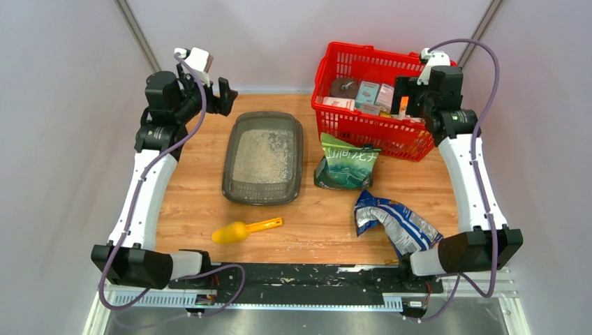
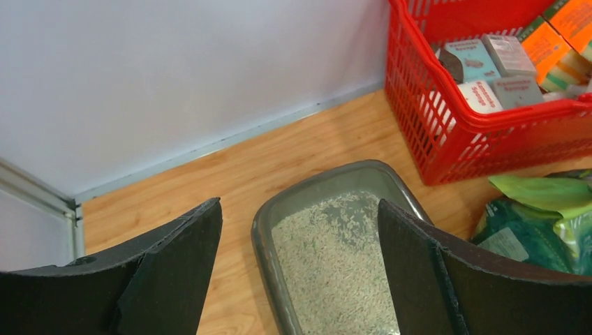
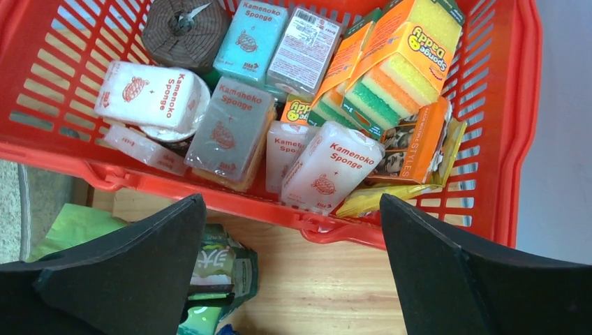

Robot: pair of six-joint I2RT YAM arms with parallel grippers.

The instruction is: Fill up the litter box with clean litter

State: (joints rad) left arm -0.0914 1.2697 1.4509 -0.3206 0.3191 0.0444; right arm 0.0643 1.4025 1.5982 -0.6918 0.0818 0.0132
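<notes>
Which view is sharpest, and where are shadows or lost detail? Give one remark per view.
Top external view: even, soft light, faint shadow beside the yellow scoop. Left wrist view: litter box slightly soft; jaws black, detail lost. Right wrist view: sharpest, print on the sponge packs legible.

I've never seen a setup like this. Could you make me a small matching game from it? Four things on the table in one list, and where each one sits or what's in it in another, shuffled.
Things:
1. litter box
2. yellow scoop
3. red basket
4. blue and silver bag

Descriptions:
A. packed with sponge packs, far right
B. lying crumpled, near right
C. holds a thin layer of pale granules
D. lying just in front of the grey tray

Pairs: 1-C, 2-D, 3-A, 4-B.
</notes>
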